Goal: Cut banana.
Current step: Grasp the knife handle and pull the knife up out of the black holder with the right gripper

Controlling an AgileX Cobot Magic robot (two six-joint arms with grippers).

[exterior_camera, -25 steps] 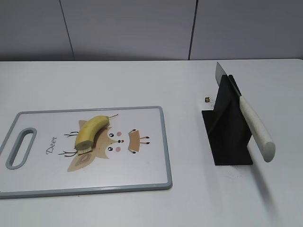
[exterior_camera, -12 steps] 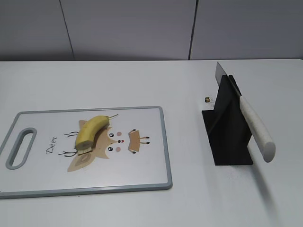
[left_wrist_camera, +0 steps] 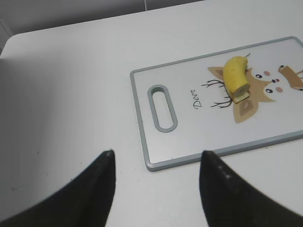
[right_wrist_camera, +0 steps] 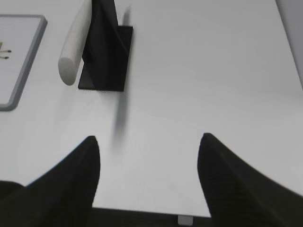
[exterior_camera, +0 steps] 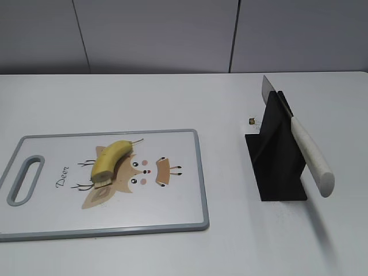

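The banana [exterior_camera: 110, 160] is a short curved yellow piece lying on the deer print of the grey-rimmed cutting board [exterior_camera: 190, 218]. It also shows in the left wrist view [left_wrist_camera: 235, 78], cut face toward the camera. A knife with a white handle [exterior_camera: 310, 158] rests slanted in a black stand [exterior_camera: 276, 167]; the right wrist view shows the handle [right_wrist_camera: 75, 47] and stand [right_wrist_camera: 106, 52] too. My left gripper [left_wrist_camera: 157, 153] is open and empty, near the board's handle-slot corner. My right gripper [right_wrist_camera: 149, 139] is open and empty near the table's front edge. Neither gripper shows in the exterior view.
The white table [exterior_camera: 172, 98] runs back to a grey wall. A small dark-and-gold object [exterior_camera: 251, 121] lies behind the stand. The board's handle slot [left_wrist_camera: 162, 106] is at its left end. The table's front edge [right_wrist_camera: 151, 212] lies just under my right gripper.
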